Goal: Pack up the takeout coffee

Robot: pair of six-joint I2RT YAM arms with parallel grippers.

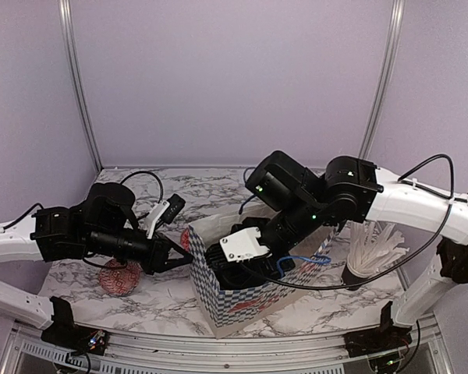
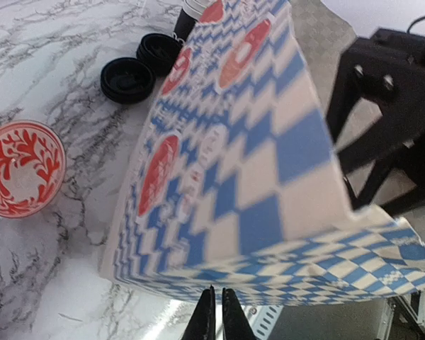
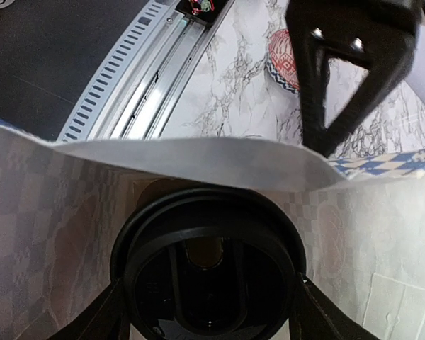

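Observation:
A takeout coffee cup shows only as its round black lid [image 3: 209, 262], deep inside the blue-and-white checkered paper bag [image 1: 246, 304]. My right gripper [image 3: 209, 306] is shut on the cup, one finger [image 3: 99, 315] on each side of the lid. In the top view the right gripper [image 1: 235, 263] reaches down into the bag's open mouth and hides the cup. My left gripper [image 1: 179, 261] is at the bag's left rim. In the left wrist view it [image 2: 217, 294] is closed, its tips at the edge of the bag [image 2: 255, 142].
A red patterned bowl [image 1: 121, 276] sits left of the bag, under the left arm; another shows in the left wrist view [image 2: 21, 166]. Two spare black lids [image 2: 127, 79] lie behind the bag. A cup of white straws [image 1: 374, 249] stands to the right. The table's slotted front rail [image 3: 142, 64] is close.

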